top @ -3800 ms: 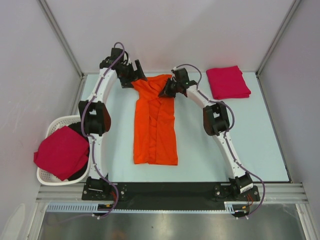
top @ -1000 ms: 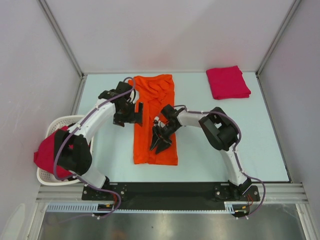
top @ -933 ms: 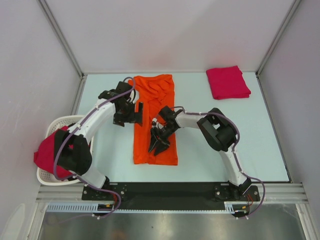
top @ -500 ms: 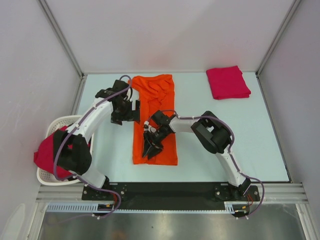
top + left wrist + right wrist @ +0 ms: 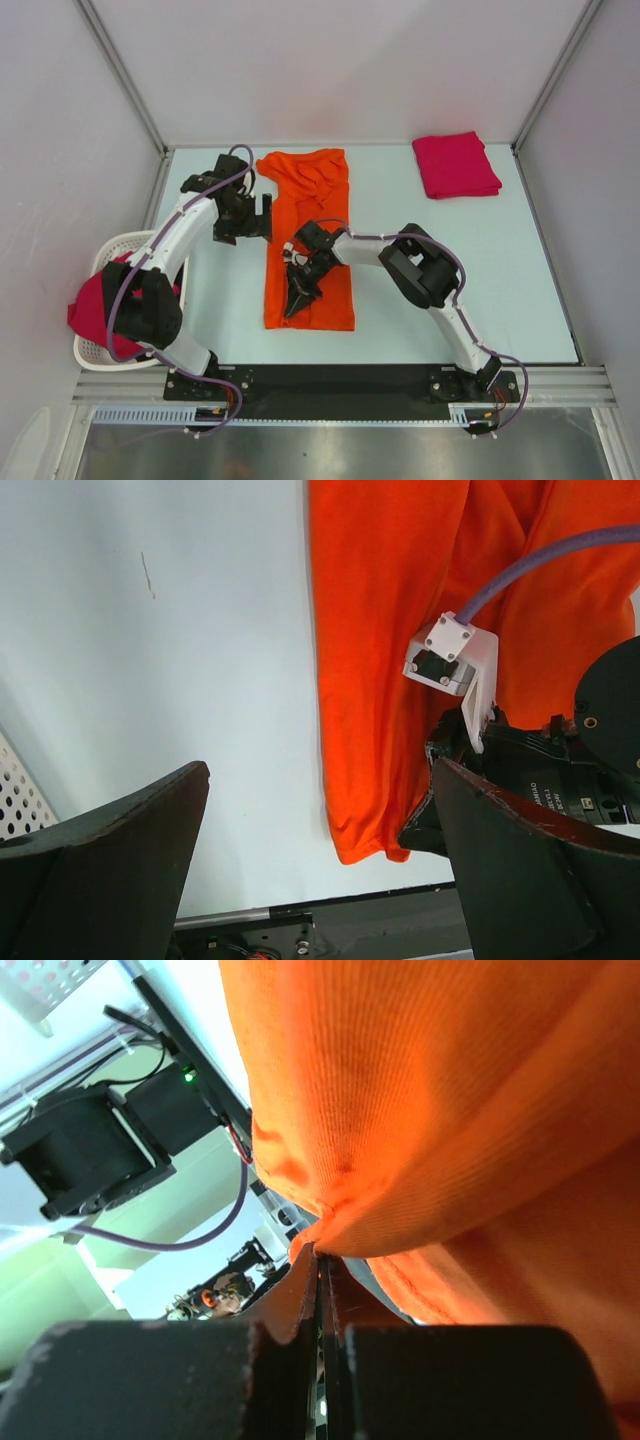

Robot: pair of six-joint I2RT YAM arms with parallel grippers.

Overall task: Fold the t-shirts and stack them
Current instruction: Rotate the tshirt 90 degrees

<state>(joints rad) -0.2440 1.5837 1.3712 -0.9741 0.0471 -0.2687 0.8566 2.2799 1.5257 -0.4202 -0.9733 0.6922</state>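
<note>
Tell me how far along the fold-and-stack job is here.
Done: one crimson-pink t-shirt lies folded at the far right. In hand: the orange t-shirt is folded into a long strip; the right gripper is shut on its fabric near the near end, and the left gripper is open by its left edge. Left: cross folds, stacking, and another crimson-pink t-shirt in the white basket.

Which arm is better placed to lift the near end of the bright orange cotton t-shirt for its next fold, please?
Likely right: the right gripper is shut on the bright orange cotton t-shirt near its near hem. The left gripper hangs open above its edge.
</note>
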